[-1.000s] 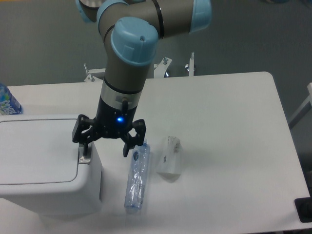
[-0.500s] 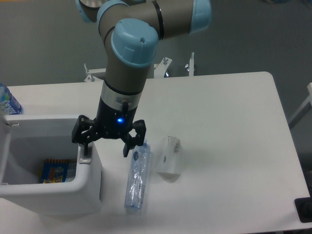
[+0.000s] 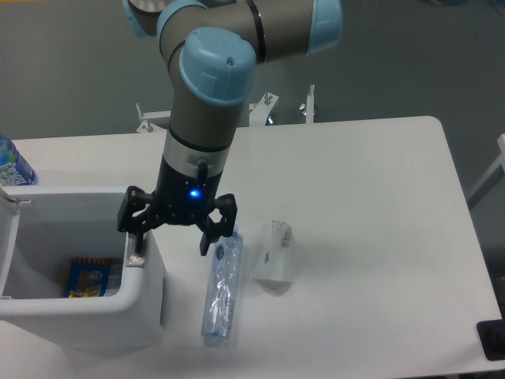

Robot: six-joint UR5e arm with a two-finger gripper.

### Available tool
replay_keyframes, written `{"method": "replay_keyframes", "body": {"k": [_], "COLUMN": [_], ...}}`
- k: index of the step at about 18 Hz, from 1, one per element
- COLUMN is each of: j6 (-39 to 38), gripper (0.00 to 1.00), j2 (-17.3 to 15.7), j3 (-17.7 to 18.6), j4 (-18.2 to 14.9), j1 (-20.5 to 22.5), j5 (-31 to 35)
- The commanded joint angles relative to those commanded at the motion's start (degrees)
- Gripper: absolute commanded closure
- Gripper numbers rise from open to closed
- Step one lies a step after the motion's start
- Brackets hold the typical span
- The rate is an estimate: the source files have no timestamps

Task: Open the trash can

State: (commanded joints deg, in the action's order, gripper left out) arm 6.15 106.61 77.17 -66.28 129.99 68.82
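The white trash can (image 3: 146, 296) stands at the table's front left. Its lid (image 3: 8, 249) stands swung up at the left edge and the inside shows, with a blue and yellow packet (image 3: 85, 276) at the bottom. The grey button tab (image 3: 136, 260) sits on the can's right rim. My gripper (image 3: 171, 242) is open, jaws wide. Its left finger (image 3: 135, 237) hangs just above the button tab. Its right finger (image 3: 207, 238) hangs over the top of a clear water bottle (image 3: 221, 288) that lies beside the can.
A crumpled white bag (image 3: 274, 255) lies right of the lying bottle. Another bottle with a blue label (image 3: 13, 164) stands at the far left behind the can. Metal clamps (image 3: 308, 104) sit at the table's back edge.
The trash can lid was shut one second ago and has swung up to the left. My gripper has stayed still just above the button tab.
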Motion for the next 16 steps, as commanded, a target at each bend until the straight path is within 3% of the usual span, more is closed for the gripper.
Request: {"method": "replay_keyframes", "body": {"k": [2, 5, 10, 16], "j6": [0.09, 0.27, 1.49, 23.71], "gripper": [0.00, 0.00, 0.00, 0.00], "j2": [-0.44, -2.81, -3.25, -3.34], "j3": [-0.26, -1.40, -7.19, -8.00], "j4": [1.85, 1.94, 1.94, -0.08], "j1": [1.31, 5.18, 10.80, 11.95], "j5": [0.09, 0.09, 2.46, 16.95]}}
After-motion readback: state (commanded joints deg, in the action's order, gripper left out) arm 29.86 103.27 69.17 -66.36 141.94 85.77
